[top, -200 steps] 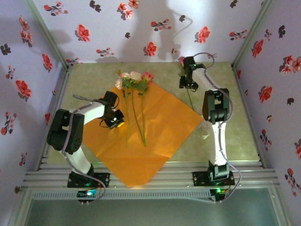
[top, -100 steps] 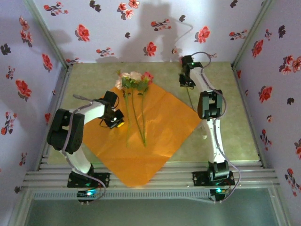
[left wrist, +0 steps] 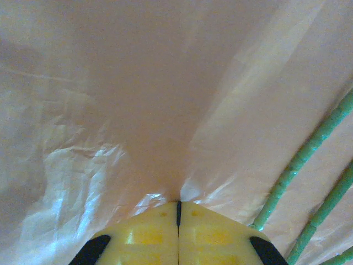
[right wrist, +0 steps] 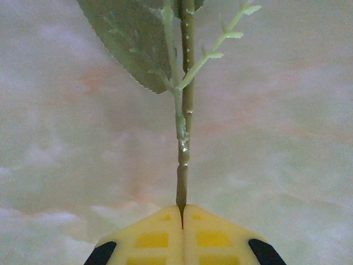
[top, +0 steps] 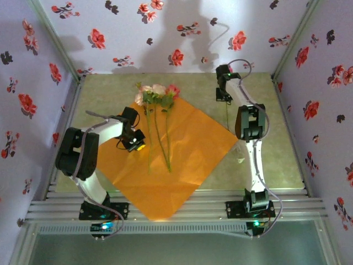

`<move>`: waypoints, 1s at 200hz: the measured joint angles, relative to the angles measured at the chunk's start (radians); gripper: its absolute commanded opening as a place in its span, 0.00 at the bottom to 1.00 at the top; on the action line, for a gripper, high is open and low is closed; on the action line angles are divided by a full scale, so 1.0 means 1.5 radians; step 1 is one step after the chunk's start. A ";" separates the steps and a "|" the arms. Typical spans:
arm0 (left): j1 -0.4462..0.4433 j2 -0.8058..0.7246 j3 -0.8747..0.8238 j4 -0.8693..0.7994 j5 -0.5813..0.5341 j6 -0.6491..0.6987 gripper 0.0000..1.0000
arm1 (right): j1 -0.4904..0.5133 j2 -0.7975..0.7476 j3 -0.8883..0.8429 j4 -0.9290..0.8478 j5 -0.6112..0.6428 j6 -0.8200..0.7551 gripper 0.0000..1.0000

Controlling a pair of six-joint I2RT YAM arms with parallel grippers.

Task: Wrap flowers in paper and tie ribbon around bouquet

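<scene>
The right hand point(right wrist: 182, 210) clamps a single rose stem point(right wrist: 182, 138) at far right, the stem running straight out from its grip. The other flowers point(top: 159, 91) lie leftward on the paper point(top: 193, 143), which the left hand point(top: 135, 143) pinches.

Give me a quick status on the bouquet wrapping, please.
Left gripper shut, pinching paper. Right gripper shut on loose stem, off the sheet. Other flowers lying on paper. Nothing obstructing.

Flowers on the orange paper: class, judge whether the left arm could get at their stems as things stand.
Probably yes. The stems lie just beside the end of the left arm, with nothing between. But its jaws are shut on the paper, so it would have to let go first.
</scene>
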 measured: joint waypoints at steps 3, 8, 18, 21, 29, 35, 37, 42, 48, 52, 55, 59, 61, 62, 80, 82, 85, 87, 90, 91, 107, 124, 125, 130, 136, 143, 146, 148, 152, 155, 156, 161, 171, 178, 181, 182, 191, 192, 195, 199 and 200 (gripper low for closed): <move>0.000 0.000 0.000 0.000 0.000 0.000 0.05 | 0.000 -0.014 -0.012 0.007 0.012 0.000 0.00; 0.000 0.000 0.000 0.000 0.000 0.000 0.05 | 0.000 -0.035 -0.028 0.018 0.032 -0.002 0.00; 0.000 0.001 0.000 0.000 0.000 0.000 0.05 | 0.000 -0.078 -0.056 0.039 0.068 -0.006 0.00; 0.000 0.001 0.000 0.000 0.000 0.000 0.05 | -0.001 -0.094 -0.064 0.047 0.080 -0.008 0.00; 0.000 0.001 0.000 0.000 0.000 0.000 0.05 | -0.002 -0.135 -0.082 0.069 0.107 -0.013 0.00; 0.000 0.001 0.000 0.000 0.000 0.000 0.05 | -0.002 -0.170 -0.096 0.090 0.126 -0.018 0.00; 0.000 0.001 0.000 0.000 0.000 0.000 0.05 | -0.002 -0.181 -0.101 0.098 0.132 -0.019 0.00; 0.000 0.001 0.000 0.000 0.000 0.000 0.05 | -0.003 -0.210 -0.111 0.116 0.143 -0.023 0.00; 0.000 0.001 0.000 0.000 0.000 0.000 0.05 | -0.003 -0.243 -0.124 0.139 0.153 -0.029 0.00; 0.000 0.001 0.000 0.000 0.000 0.000 0.05 | -0.003 -0.268 -0.137 0.159 0.157 -0.032 0.00; 0.000 0.001 0.000 0.000 0.000 0.000 0.05 | -0.003 -0.288 -0.145 0.173 0.161 -0.035 0.00; 0.000 0.001 0.000 0.000 0.000 0.000 0.05 | -0.003 -0.310 -0.157 0.190 0.164 -0.036 0.00; 0.000 0.001 0.000 0.001 0.000 0.000 0.05 | -0.003 -0.325 -0.165 0.200 0.165 -0.038 0.00; 0.000 0.001 0.000 0.001 0.000 0.000 0.05 | -0.003 -0.330 -0.168 0.204 0.165 -0.039 0.00; 0.000 0.001 0.000 0.001 0.000 0.000 0.05 | -0.003 -0.427 -0.218 0.270 0.163 -0.041 0.00; 0.000 0.001 0.000 0.001 0.000 0.000 0.04 | -0.003 -0.437 -0.223 0.277 0.161 -0.040 0.00; 0.000 0.001 0.000 0.000 0.000 0.000 0.04 | -0.002 -0.449 -0.229 0.286 0.157 -0.040 0.00; 0.000 0.001 0.000 0.001 0.000 0.000 0.04 | -0.001 -0.458 -0.233 0.292 0.153 -0.040 0.00; 0.000 0.001 0.000 0.001 0.000 0.000 0.04 | 0.000 -0.468 -0.238 0.300 0.147 -0.040 0.00; 0.000 0.001 0.000 0.001 0.000 0.000 0.04 | 0.000 -0.470 -0.240 0.302 0.145 -0.040 0.00; 0.000 0.001 0.000 0.001 0.000 0.000 0.04 | 0.009 -0.513 -0.261 0.335 0.094 -0.026 0.00; 0.000 0.001 0.000 0.001 0.000 0.000 0.04 | 0.044 -0.532 -0.280 0.359 0.027 0.014 0.00; 0.000 0.001 0.000 0.001 0.000 0.000 0.04 | 0.046 -0.532 -0.281 0.360 0.023 0.016 0.00; 0.000 0.001 0.000 0.001 0.000 0.000 0.04 | 0.066 -0.533 -0.292 0.369 -0.004 0.039 0.00; 0.000 0.001 0.000 0.001 0.000 0.000 0.04 | 0.090 -0.534 -0.306 0.379 -0.030 0.065 0.00; 0.000 0.001 0.000 0.001 0.000 0.000 0.04 | 0.121 -0.533 -0.329 0.394 -0.061 0.099 0.00; 0.000 0.001 0.000 0.001 0.000 0.000 0.04 | 0.138 -0.532 -0.342 0.400 -0.078 0.115 0.00; 0.000 0.001 0.000 0.001 0.000 0.000 0.04 | 0.147 -0.530 -0.348 0.404 -0.085 0.124 0.00; 0.000 0.001 0.000 0.001 0.000 0.000 0.04 | 0.169 -0.528 -0.366 0.413 -0.102 0.146 0.00; 0.000 0.001 0.000 0.001 0.000 0.000 0.04 | 0.187 -0.523 -0.378 0.420 -0.114 0.163 0.00; 0.000 0.001 0.000 0.001 0.000 0.000 0.04 | 0.192 -0.522 -0.381 0.421 -0.116 0.168 0.00; 0.000 0.001 0.000 0.001 0.000 0.000 0.04 | 0.221 -0.513 -0.399 0.433 -0.136 0.195 0.00; 0.000 0.001 0.000 0.001 0.000 0.000 0.04 | 0.278 -0.484 -0.426 0.452 -0.165 0.250 0.00; 0.000 0.001 0.000 0.002 0.000 0.000 0.04 | 0.313 -0.456 -0.436 0.465 -0.186 0.284 0.00; 0.000 0.001 0.000 0.002 0.000 0.000 0.04 | 0.326 -0.443 -0.439 0.471 -0.194 0.296 0.00; 0.000 0.001 0.000 0.002 0.000 0.000 0.04 | 0.329 -0.439 -0.439 0.473 -0.196 0.300 0.00; 0.000 0.001 -0.001 0.003 0.001 0.000 0.04 | 0.365 -0.395 -0.440 0.487 -0.219 0.339 0.00; 0.000 0.001 -0.001 0.004 0.001 0.000 0.04 | 0.367 -0.392 -0.440 0.488 -0.221 0.342 0.00; 0.000 0.001 -0.001 0.004 0.001 0.000 0.04 | 0.375 -0.378 -0.440 0.492 -0.229 0.352 0.00; 0.000 0.001 -0.002 0.004 0.001 0.000 0.04 | 0.385 -0.358 -0.439 0.497 -0.239 0.366 0.00; 0.000 0.001 -0.002 0.004 0.002 0.000 0.04 | 0.386 -0.355 -0.439 0.498 -0.241 0.369 0.00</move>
